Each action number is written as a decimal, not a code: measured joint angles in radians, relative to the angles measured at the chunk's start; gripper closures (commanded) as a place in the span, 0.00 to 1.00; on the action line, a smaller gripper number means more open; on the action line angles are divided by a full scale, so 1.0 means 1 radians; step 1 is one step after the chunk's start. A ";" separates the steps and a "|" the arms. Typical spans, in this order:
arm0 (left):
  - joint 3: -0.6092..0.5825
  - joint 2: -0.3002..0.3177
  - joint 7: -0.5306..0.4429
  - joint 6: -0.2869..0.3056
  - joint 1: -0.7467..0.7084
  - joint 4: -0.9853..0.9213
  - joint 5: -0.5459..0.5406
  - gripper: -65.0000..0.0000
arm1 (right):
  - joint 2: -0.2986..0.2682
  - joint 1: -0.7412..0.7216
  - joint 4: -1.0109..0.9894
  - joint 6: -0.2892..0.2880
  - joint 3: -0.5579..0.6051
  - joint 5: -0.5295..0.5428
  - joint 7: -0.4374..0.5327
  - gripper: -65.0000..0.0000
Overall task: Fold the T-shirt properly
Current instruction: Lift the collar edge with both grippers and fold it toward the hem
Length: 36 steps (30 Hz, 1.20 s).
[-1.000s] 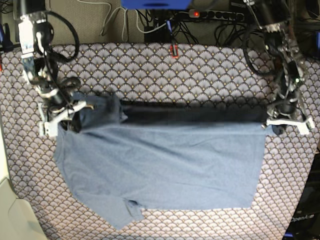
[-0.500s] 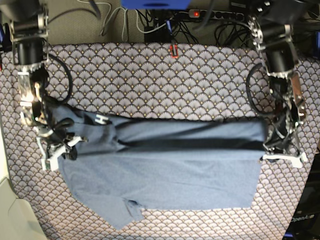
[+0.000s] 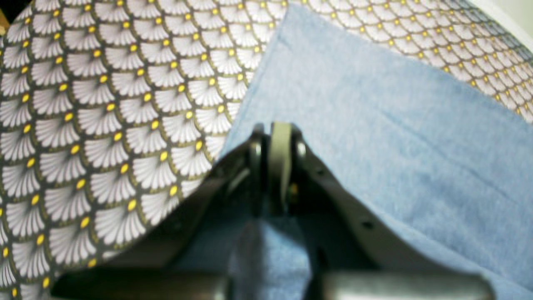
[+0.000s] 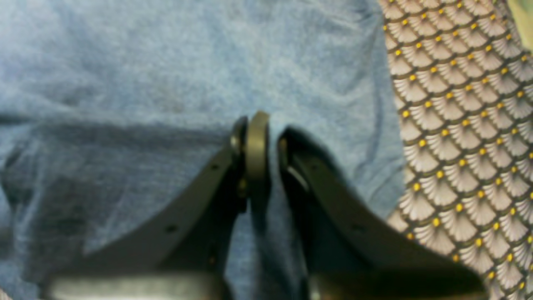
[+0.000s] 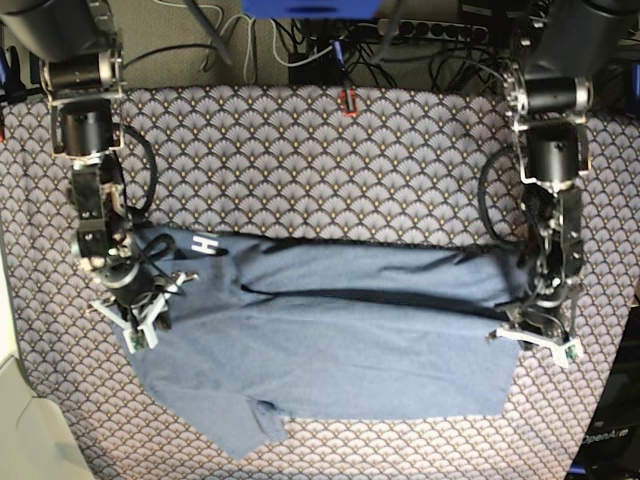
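Note:
The slate-blue T-shirt (image 5: 330,360) lies spread across the scallop-patterned table covering (image 5: 320,160). Its far edge is doubled over toward the front, and white lettering (image 5: 205,243) shows near the left. My right gripper (image 5: 135,318) is shut on the shirt's left side. In the right wrist view the gripper (image 4: 260,133) pinches fabric (image 4: 145,62) between its fingers. My left gripper (image 5: 530,335) is shut on the shirt's right edge. In the left wrist view the gripper (image 3: 277,137) has cloth (image 3: 374,104) between its fingers, low over the shirt.
A power strip with cables (image 5: 430,30) and a small red item (image 5: 347,100) lie at the table's back edge. A cream surface (image 5: 20,420) borders the front left. A sleeve (image 5: 250,425) sticks out at the front. Patterned covering (image 3: 104,104) lies beside the shirt's edge.
Both grippers have moved toward the table's front and lower, carrying the shirt's far edge over its body. The lifted fold has settled closer to the lower layer.

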State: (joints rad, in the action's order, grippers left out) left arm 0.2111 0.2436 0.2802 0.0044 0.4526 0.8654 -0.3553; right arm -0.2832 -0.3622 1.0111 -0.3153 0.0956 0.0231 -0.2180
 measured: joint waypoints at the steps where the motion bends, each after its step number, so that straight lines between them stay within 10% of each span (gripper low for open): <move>1: -0.002 0.000 -0.002 0.000 0.006 -0.007 0.000 0.99 | 0.000 -0.011 -0.016 0.000 0.000 -0.012 0.003 1.00; 13: -0.006 0.019 0.003 0.011 0.024 -0.013 0.000 0.98 | -0.003 -0.087 -0.195 -0.003 0.002 -0.009 0.073 1.00; 17: -0.005 0.019 0.003 0.004 0.022 -0.013 0.000 0.80 | -0.002 -0.074 -0.193 -0.003 0.001 -0.009 0.074 0.97; 22: -0.005 0.024 0.004 0.000 0.009 -0.005 0.007 0.50 | -0.004 -0.067 -0.193 -0.003 0.001 -0.013 0.066 0.70; 36: 0.005 0.021 0.002 -0.004 -0.262 0.247 -0.005 0.35 | -0.063 0.151 0.230 -0.003 -0.010 -0.015 -0.049 0.56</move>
State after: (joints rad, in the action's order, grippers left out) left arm 0.2165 0.2649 0.2821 0.0006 0.1902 1.1122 -0.3603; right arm -0.3458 -0.2108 1.2411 -0.3180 0.0860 0.0078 -0.2668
